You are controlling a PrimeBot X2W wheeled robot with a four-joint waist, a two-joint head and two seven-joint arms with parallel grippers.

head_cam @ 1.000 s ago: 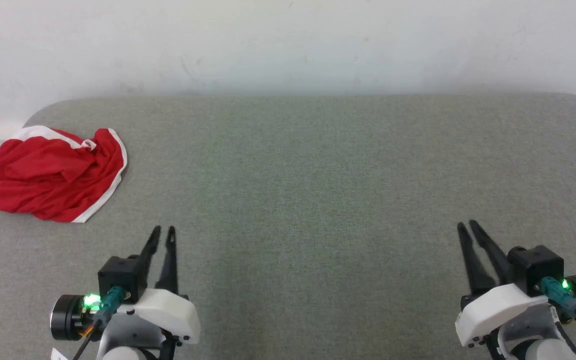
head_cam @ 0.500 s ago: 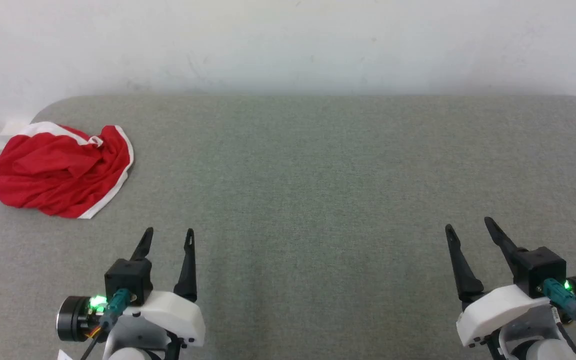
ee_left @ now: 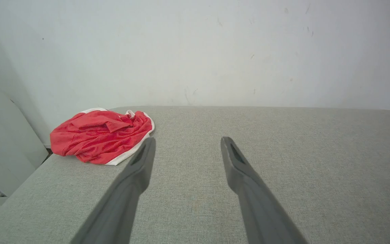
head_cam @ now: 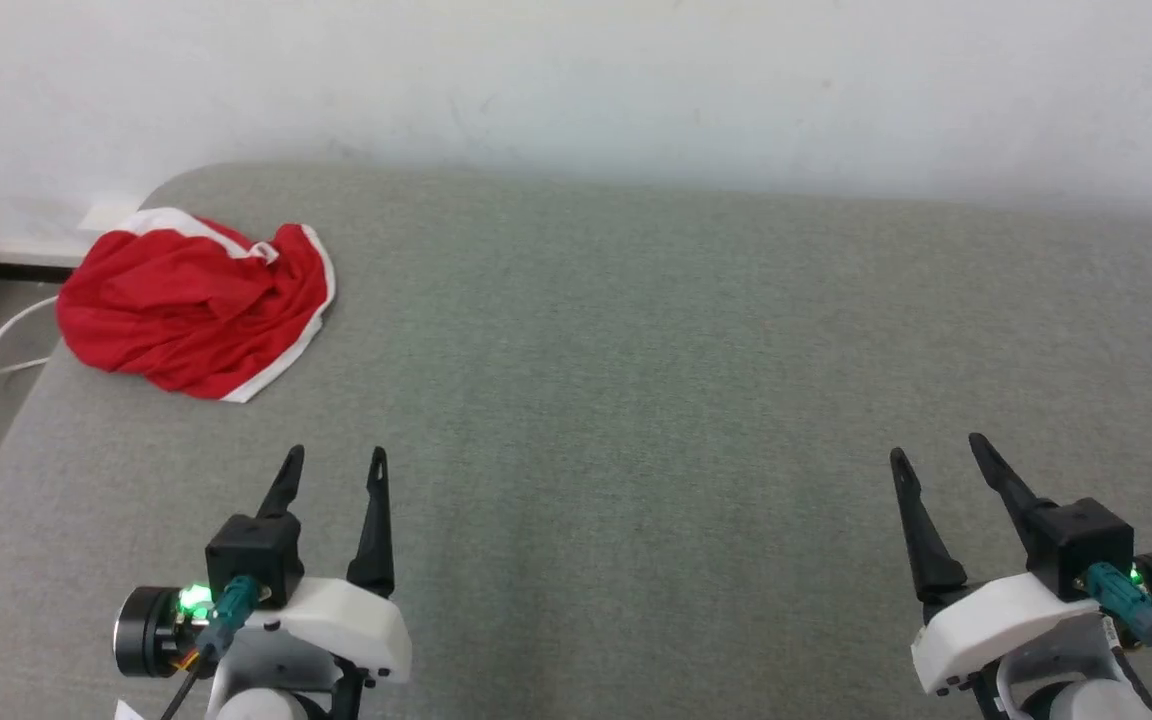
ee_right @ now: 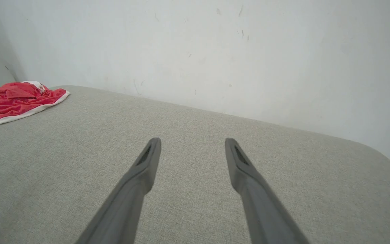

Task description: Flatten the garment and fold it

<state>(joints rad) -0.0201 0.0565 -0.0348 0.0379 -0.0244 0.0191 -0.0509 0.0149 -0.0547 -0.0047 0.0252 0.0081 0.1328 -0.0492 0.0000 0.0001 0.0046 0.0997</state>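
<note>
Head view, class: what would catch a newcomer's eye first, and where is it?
The crumpled red garment with white trim, bunched at the far left corner of the grey table. Next, the left gripper and right gripper, both open, at the near edge, apart from it.

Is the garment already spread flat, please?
No, the garment lies crumpled in a heap at the far left corner of the grey surface.

White-shelled wrists (head_cam: 346, 625), long dark fingers (head_cam: 373, 530)
The left gripper (head_cam: 336, 452) and right gripper (head_cam: 937, 447) each carry a black block (head_cam: 254, 555), teal connector (head_cam: 228, 605), green light (head_cam: 191, 598) and black cable (head_cam: 176, 695).
</note>
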